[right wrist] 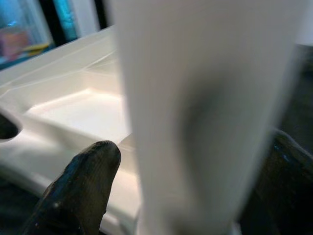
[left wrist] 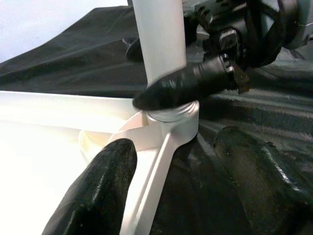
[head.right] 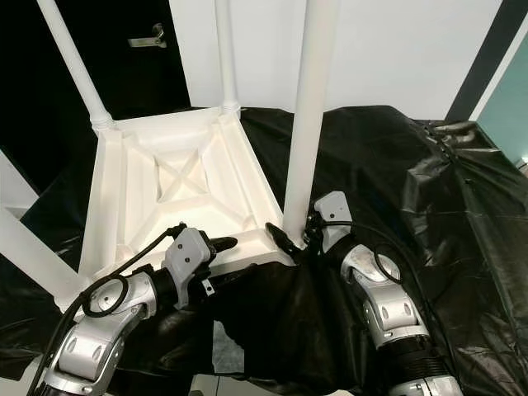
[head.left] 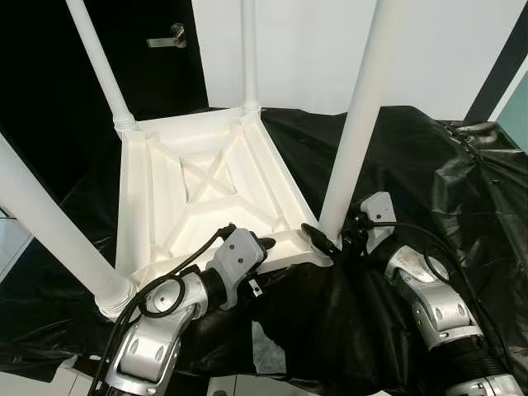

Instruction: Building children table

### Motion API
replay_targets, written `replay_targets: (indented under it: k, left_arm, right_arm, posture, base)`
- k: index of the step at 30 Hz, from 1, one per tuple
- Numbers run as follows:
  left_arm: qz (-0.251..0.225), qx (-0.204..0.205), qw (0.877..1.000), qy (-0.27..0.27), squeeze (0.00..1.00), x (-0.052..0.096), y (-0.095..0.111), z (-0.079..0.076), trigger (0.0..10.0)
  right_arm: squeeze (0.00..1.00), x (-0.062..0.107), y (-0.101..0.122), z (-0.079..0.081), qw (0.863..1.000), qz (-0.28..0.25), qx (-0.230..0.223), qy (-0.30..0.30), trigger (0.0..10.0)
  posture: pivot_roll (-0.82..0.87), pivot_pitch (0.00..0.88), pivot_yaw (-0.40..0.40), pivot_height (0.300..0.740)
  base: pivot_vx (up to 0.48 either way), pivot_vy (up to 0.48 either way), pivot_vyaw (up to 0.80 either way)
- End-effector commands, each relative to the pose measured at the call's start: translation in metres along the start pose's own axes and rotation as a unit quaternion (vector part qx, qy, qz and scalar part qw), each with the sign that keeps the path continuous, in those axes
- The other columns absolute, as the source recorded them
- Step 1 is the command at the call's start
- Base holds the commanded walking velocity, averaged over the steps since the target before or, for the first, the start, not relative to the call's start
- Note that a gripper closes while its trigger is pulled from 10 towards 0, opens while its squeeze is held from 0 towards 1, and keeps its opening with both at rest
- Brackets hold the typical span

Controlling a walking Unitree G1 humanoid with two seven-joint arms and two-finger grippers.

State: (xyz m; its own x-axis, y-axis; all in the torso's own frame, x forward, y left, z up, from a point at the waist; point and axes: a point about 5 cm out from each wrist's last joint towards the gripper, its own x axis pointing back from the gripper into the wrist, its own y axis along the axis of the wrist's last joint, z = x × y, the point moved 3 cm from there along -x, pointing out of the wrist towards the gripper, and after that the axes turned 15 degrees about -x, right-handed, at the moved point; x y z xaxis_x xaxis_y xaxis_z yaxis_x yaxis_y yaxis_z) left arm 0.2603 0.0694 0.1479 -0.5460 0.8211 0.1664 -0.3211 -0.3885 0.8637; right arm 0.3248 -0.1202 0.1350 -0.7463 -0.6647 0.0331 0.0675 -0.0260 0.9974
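A white children's table (head.left: 206, 190) lies upside down on a black cloth (head.left: 412, 148), its legs pointing up. My right gripper (head.left: 330, 233) is open around the near right leg (head.left: 355, 124) just above its socket. In the right wrist view one finger (right wrist: 83, 186) sits on each side of that leg (right wrist: 205, 98). My left gripper (head.left: 266, 247) is open at the table's near edge, left of that corner. In the left wrist view one finger (left wrist: 98, 191) rests over the white rim (left wrist: 156, 161). The other finger (left wrist: 254, 181) hangs outside it above the cloth.
Three more legs stand up: far left (head.left: 99, 62), far middle (head.left: 249, 49) and near left (head.left: 49, 231), which crosses close to my left arm. A dark door with a handle (head.left: 169, 37) is behind. The cloth drops off at the near edge (head.left: 247, 384).
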Motion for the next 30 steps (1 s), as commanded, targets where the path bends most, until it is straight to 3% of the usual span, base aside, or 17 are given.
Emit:
replay_targets:
  k: [1, 2, 3, 4, 5, 15, 19, 22, 23, 30]
  left_arm:
    - [0.012, -0.006, 0.999, 0.04, 0.0, -0.001, -0.003, 0.008, 10.0]
    - [0.012, -0.007, 0.999, 0.041, 0.0, -0.002, -0.002, 0.009, 10.0]
    - [0.011, -0.007, 0.999, 0.043, 0.0, -0.002, -0.002, 0.009, 10.0]
    - [0.01, -0.007, 0.999, 0.044, 0.0, -0.003, -0.002, 0.009, 10.0]
    - [0.01, -0.007, 0.999, 0.045, 0.0, -0.003, -0.002, 0.008, 10.0]
    - [0.01, -0.003, 0.999, 0.048, 0.0, -0.002, -0.002, 0.005, 10.0]
    - [0.01, -0.003, 0.999, 0.048, 0.0, -0.002, -0.002, 0.004, 10.0]
    - [0.011, -0.002, 0.999, 0.048, 0.0, -0.002, -0.002, 0.004, 10.0]
    - [0.011, -0.002, 0.999, 0.049, 0.0, -0.001, -0.002, 0.003, 10.0]
    - [0.014, 0.002, 0.999, 0.047, 0.0, 0.002, -0.003, 0.001, 10.0]
  right_arm:
    - [0.0, -0.004, -0.005, 0.002, 0.999, 0.018, 0.009, 0.033, 10.0]
    - [0.0, -0.007, -0.007, 0.004, 0.998, 0.025, 0.008, 0.051, 10.0]
    - [0.0, -0.008, -0.009, 0.005, 0.998, 0.03, 0.011, 0.061, 4.2]
    - [0.0, -0.009, -0.01, 0.005, 0.997, 0.032, 0.013, 0.066, 4.2]
    - [0.0, -0.008, -0.011, 0.005, 0.997, 0.034, 0.015, 0.071, 0.0]
    - [0.0, -0.001, -0.016, -0.004, 0.998, 0.043, 0.014, 0.054, 0.0]
    - [0.0, 0.002, -0.023, -0.01, 0.999, 0.043, 0.011, -0.019, 0.0]
    - [0.0, 0.002, -0.025, -0.012, 0.998, 0.044, 0.008, -0.034, 0.0]
    - [0.0, 0.002, -0.026, -0.011, 0.998, 0.04, -0.001, -0.057, 10.0]
    - [0.0, 0.001, -0.029, -0.005, 0.982, 0.005, -0.055, -0.182, 10.0]
  posture:
    - [0.07, 0.0, 0.001, 0.74]
    - [0.07, 0.0, 0.001, 0.74]
    - [0.07, 0.0, -0.007, 0.74]
    - [0.07, 0.0, -0.007, 0.74]
    - [0.08, 0.0, -0.014, 0.74]
    - [0.08, 0.0, -0.026, 0.74]
    - [0.08, 0.0, -0.029, 0.74]
    - [0.08, 0.0, -0.029, 0.74]
    - [0.09, 0.0, -0.025, 0.74]
    - [0.08, 0.0, -0.005, 0.74]
  base:
    - [0.0, 0.0, 0.0]
    - [0.0, 0.0, 0.0]
    - [0.0, 0.0, 0.0]
    - [0.0, 0.0, 0.0]
    - [0.0, 0.0, 0.0]
    - [0.0, 0.0, 0.0]
    - [0.0, 0.0, 0.0]
    - [0.0, 0.0, 0.0]
    - [0.0, 0.0, 0.0]
    - [0.0, 0.0, 0.0]
